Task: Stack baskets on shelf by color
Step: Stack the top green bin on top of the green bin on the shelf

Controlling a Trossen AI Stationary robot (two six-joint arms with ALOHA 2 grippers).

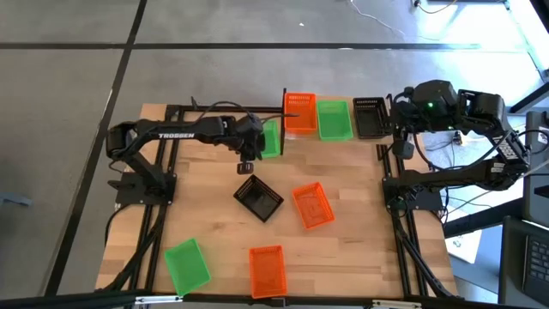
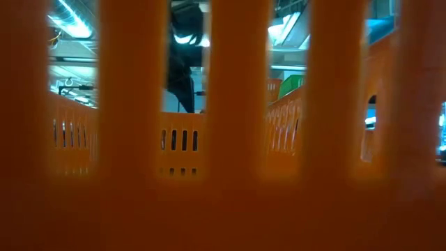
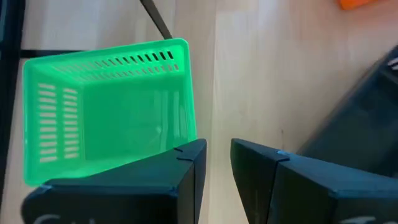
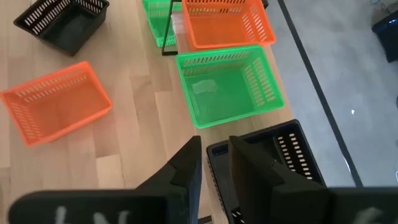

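Baskets scattered, shelf row partly filled.

Near edge: green basket (image 1: 186, 264) and orange basket (image 1: 267, 269); mid-table, black basket (image 1: 258, 198) beside another orange (image 1: 313, 206). Farther on, left gripper (image 1: 246, 165) slightly parted, empty, hovering. On shelf (image 1: 319, 133): orange, green, black; right gripper (image 4: 214, 163) above black, narrowly parted, empty.

My left arm stretches out from its base across the table, wrist bent down; my left gripper (image 1: 246, 165) points at the tabletop, fingers (image 3: 186, 163) a narrow gap apart, nothing between them; my right arm is folded back at the far right; my right gripper (image 4: 214, 155) likewise stands slightly parted, holding nothing.
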